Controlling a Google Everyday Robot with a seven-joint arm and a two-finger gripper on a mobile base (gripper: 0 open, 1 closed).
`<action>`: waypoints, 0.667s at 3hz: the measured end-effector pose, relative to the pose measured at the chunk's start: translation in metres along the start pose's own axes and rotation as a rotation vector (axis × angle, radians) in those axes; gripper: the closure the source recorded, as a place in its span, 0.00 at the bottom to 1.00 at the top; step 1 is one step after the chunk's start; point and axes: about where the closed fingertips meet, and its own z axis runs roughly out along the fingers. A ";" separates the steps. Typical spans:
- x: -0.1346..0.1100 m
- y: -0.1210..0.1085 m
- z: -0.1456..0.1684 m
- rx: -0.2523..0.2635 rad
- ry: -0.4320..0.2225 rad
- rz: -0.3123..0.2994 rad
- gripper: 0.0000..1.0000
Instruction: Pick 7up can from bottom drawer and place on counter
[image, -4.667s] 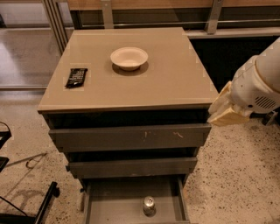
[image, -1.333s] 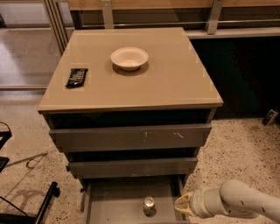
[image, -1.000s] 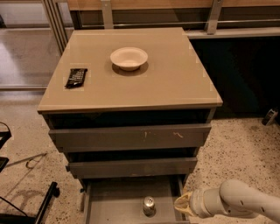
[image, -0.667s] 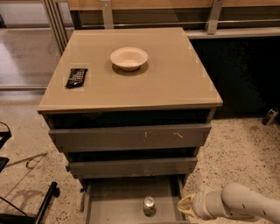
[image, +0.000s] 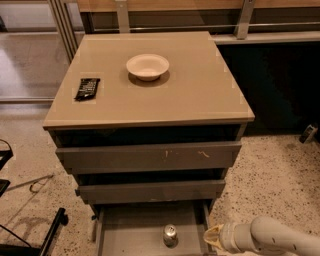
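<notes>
The 7up can (image: 170, 235) stands upright in the open bottom drawer (image: 130, 230), near its front middle, silver top up. The gripper (image: 212, 239) is at the end of the white arm at the lower right, low beside the drawer's right wall, to the right of the can and apart from it. The beige counter (image: 190, 95) tops the grey cabinet.
A white bowl (image: 147, 66) and a black snack bar (image: 87, 88) lie on the counter. Two scratched grey drawers (image: 150, 157) sit above the open one. Black equipment and cables (image: 30, 235) lie on the speckled floor at left. A dark wall panel stands at right.
The arm came down from beside the counter's right edge to the floor level next to the open drawer. In the last second it shifted slightly down.
</notes>
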 end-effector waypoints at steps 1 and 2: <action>0.000 -0.001 0.029 -0.010 -0.045 -0.012 0.35; -0.009 0.004 0.061 -0.038 -0.090 -0.046 0.26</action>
